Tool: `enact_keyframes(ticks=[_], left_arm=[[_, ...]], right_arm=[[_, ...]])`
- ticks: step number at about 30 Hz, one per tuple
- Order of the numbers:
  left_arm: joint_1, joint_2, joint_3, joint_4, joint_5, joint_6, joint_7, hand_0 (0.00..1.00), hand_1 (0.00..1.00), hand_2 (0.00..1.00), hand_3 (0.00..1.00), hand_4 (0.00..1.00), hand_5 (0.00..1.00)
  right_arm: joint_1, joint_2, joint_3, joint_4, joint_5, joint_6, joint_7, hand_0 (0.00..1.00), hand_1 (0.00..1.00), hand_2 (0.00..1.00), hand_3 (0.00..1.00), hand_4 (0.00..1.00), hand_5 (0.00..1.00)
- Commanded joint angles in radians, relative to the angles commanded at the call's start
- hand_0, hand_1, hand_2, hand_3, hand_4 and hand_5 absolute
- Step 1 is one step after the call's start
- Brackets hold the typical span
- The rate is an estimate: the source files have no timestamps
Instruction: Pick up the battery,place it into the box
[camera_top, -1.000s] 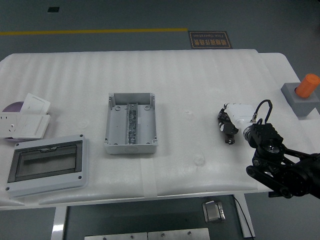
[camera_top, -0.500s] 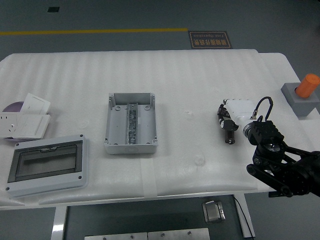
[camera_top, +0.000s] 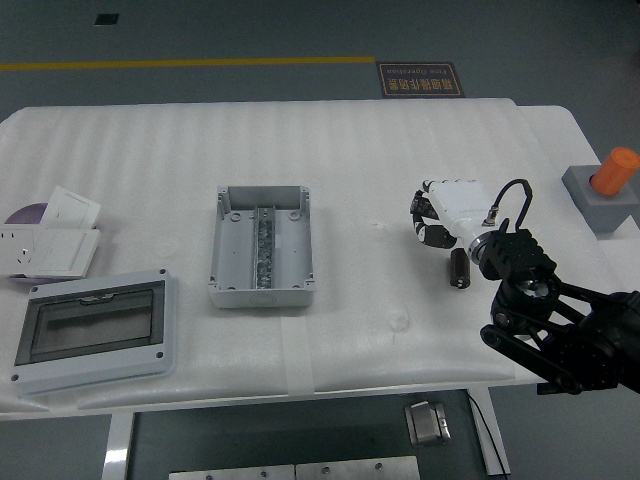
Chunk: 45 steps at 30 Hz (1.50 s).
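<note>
Fingers (camera_top: 428, 222) on the right hand (camera_top: 450, 208) are curled loosely under the white palm shell and hold nothing; how wide the gap between them is I can't tell from this angle. The battery (camera_top: 459, 268), a small dark cylinder, lies on the table (camera_top: 400, 140) right of centre, just below and to the right of the fingertips and clear of them, close beside the black wrist. The box (camera_top: 262, 245) sits open at centre frame, well apart to the left, with a metal rail down its middle (its clear-windowed lid (camera_top: 95, 330) lies lower left, out of the way). The left hand is not in view. My read: the step in hand is the pick, not yet made. To do it well, bring the fingertips back down and right until they straddle the battery across its short axis, thumb on one side and fingers on the other, then close. A round body like that will likely roll on the ribbed foam if touched from one side only, so both sides should make contact together. Keep the wrist cable (camera_top: 505, 190) off the battery. For the carry, lift clear, then lower into a side bay beside the rail, not on it.
</note>
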Motion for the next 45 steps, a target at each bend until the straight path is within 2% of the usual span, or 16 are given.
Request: enact_keyframes(ticks=[4,7,10,15,16,21,22,27,28,33,34,39,40,42,45], left_arm=[[0.002,0.003,-0.043,0.0,0.041,-0.001,0.02,0.658,0.673,0.568,0.588,0.669,0.396],[0.005,0.004,-0.061,0.0,0.059,0.0,0.028,0.658,0.673,0.568,0.588,0.669,0.396],[0.007,0.003,-0.071,0.0,0.068,0.002,0.033,0.657,0.673,0.566,0.587,0.672,0.398],[0.008,0.001,-0.072,0.0,0.07,0.001,0.036,0.657,0.673,0.566,0.587,0.672,0.398],[0.008,0.001,-0.073,0.0,0.071,0.0,0.036,0.658,0.673,0.564,0.585,0.674,0.401],[0.007,0.006,-0.074,0.0,0.074,0.0,0.037,0.658,0.673,0.564,0.585,0.674,0.401],[0.008,0.006,-0.074,0.0,0.073,0.0,0.037,0.658,0.673,0.564,0.585,0.673,0.4],[0.008,0.006,-0.07,0.0,0.07,0.0,0.037,0.658,0.673,0.564,0.585,0.673,0.4],[0.008,0.006,-0.069,0.0,0.069,-0.001,0.037,0.658,0.674,0.561,0.585,0.671,0.401],[0.007,0.006,-0.068,0.0,0.068,-0.001,0.036,0.658,0.674,0.561,0.585,0.671,0.401],[0.006,0.006,-0.069,0.0,0.069,0.0,0.036,0.658,0.673,0.56,0.584,0.668,0.399],[0.005,0.007,-0.072,0.0,0.071,0.0,0.034,0.658,0.673,0.56,0.584,0.668,0.399],[0.005,0.007,-0.072,0.0,0.071,0.0,0.033,0.657,0.674,0.559,0.584,0.66,0.393],[0.004,0.007,-0.07,0.0,0.07,0.0,0.033,0.657,0.674,0.559,0.584,0.66,0.393],[0.002,0.006,-0.068,0.0,0.068,0.0,0.031,0.657,0.674,0.559,0.584,0.66,0.393]], right_arm=[[-0.001,0.031,0.002,0.091,-0.034,0.007,-0.014,0.389,0.568,0.566,0.677,0.295,0.002],[0.003,0.075,0.006,0.151,-0.052,0.011,-0.02,0.389,0.568,0.566,0.677,0.295,0.002],[0.01,0.131,0.012,0.175,-0.057,0.003,-0.019,0.401,0.57,0.576,0.681,0.285,0.002],[0.039,0.209,-0.029,0.164,-0.037,-0.024,-0.007,0.401,0.57,0.576,0.681,0.285,0.002],[0.046,0.22,-0.042,0.157,-0.029,-0.02,-0.007,0.4,0.578,0.602,0.688,0.26,0.002],[0.072,0.26,-0.104,0.091,-0.001,0.018,-0.013,0.4,0.578,0.602,0.688,0.26,0.002],[0.074,0.266,-0.115,0.075,0.003,0.019,-0.012,0.457,0.6,0.643,0.706,0.225,0.102],[0.08,0.284,-0.156,0.018,0.012,0.019,-0.006,0.457,0.6,0.643,0.706,0.225,0.102],[0.08,0.285,-0.161,0.011,0.013,0.019,-0.005,0.824,0.813,0.842,0.868,0.572,0.33],[0.076,0.284,-0.162,0.004,0.015,0.012,0.0,0.824,0.813,0.842,0.868,0.572,0.33],[0.076,0.283,-0.159,0.006,0.015,0.01,0.001,0.915,0.877,0.897,0.941,0.671,0.37],[0.074,0.274,-0.14,0.019,0.018,0.001,0.009,0.915,0.877,0.897,0.941,0.671,0.37],[0.073,0.272,-0.137,0.021,0.018,0.0,0.011,0.911,0.877,0.892,0.948,0.7,0.403],[0.069,0.268,-0.128,0.025,0.02,-0.004,0.015,0.911,0.877,0.892,0.948,0.7,0.403],[0.059,0.238,-0.091,0.037,0.014,-0.014,0.02,0.911,0.877,0.892,0.948,0.7,0.403]])
